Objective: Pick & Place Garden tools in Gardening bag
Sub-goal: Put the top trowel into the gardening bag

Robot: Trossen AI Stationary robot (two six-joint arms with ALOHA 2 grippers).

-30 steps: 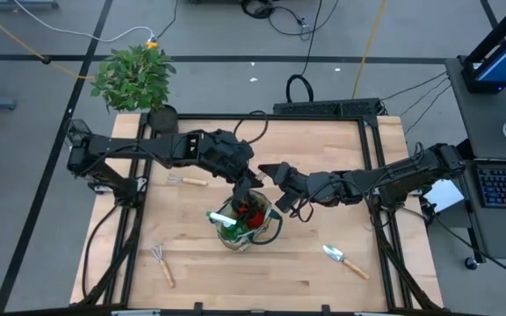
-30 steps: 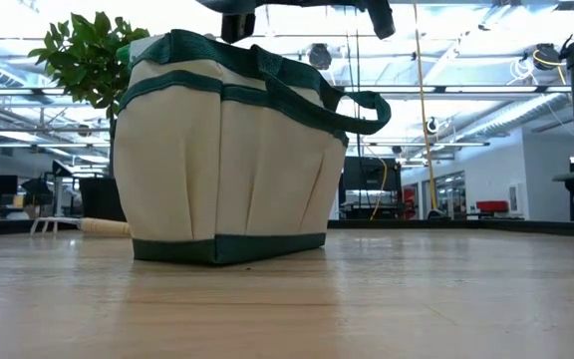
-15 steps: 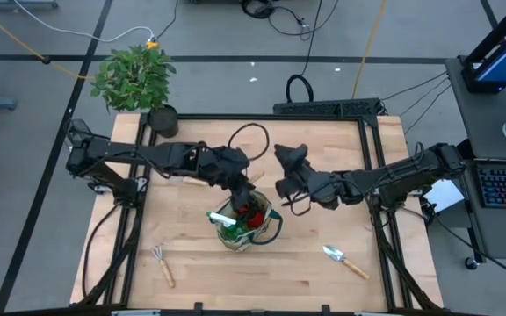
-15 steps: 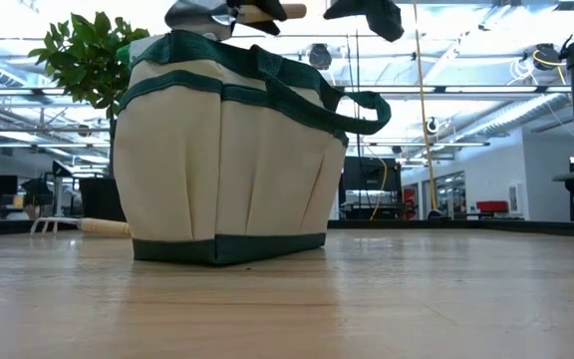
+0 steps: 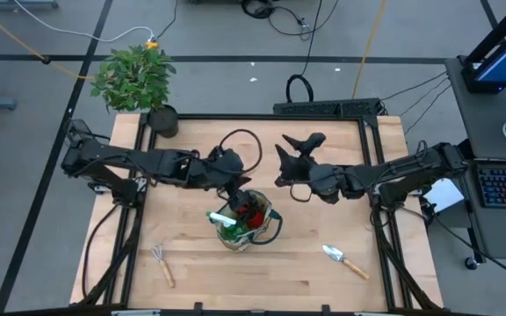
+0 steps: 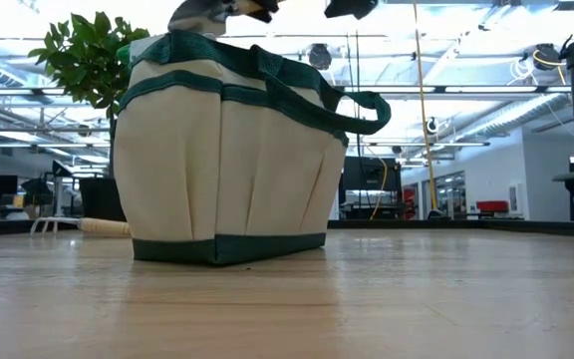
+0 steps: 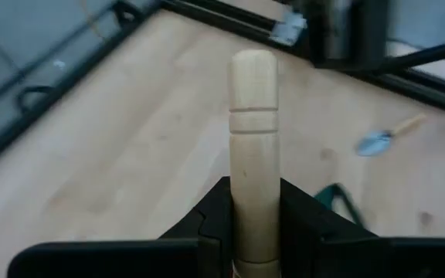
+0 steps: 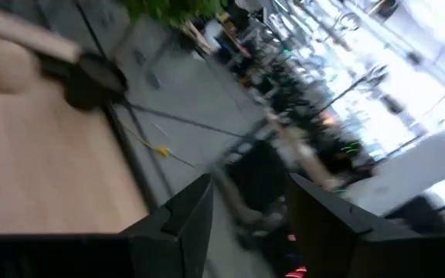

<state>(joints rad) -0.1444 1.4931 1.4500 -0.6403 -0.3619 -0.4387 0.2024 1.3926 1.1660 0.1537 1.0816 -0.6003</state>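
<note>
The beige gardening bag (image 5: 246, 223) with green trim stands mid-table and also shows in the low view (image 6: 222, 150). A green spray bottle (image 5: 227, 219) and red gloves (image 5: 253, 213) lie in it. My left gripper (image 5: 235, 182) is just beyond the bag's far rim, shut on a wooden-handled tool (image 6: 257, 8) held above the bag. My right gripper (image 5: 301, 147) is open and empty, raised to the far right of the bag. A rake (image 5: 163, 263) and a trowel (image 5: 345, 261) lie flat on the table. My left gripper pinches the tool's wooden handle (image 7: 253, 193) between its two fingers (image 7: 211, 220). The handle runs forward along the fingers, and its rounded free end (image 7: 253, 66) sticks out past the fingertips. The tool is lifted clear, above the bag's rim.
A leafy plant (image 5: 134, 77) in a black pot (image 5: 162, 119) stands at the table's far left corner. Another wooden handle (image 6: 103, 226) lies on the table behind the bag. The bag's loop handle (image 6: 362, 105) sticks out sideways.
My right gripper has drawn back from the bag toward the far right, risen and tipped upward. My left arm has pulled back a little toward the table's left edge, and the tool it holds has come into the low view above the bag's rim.
</note>
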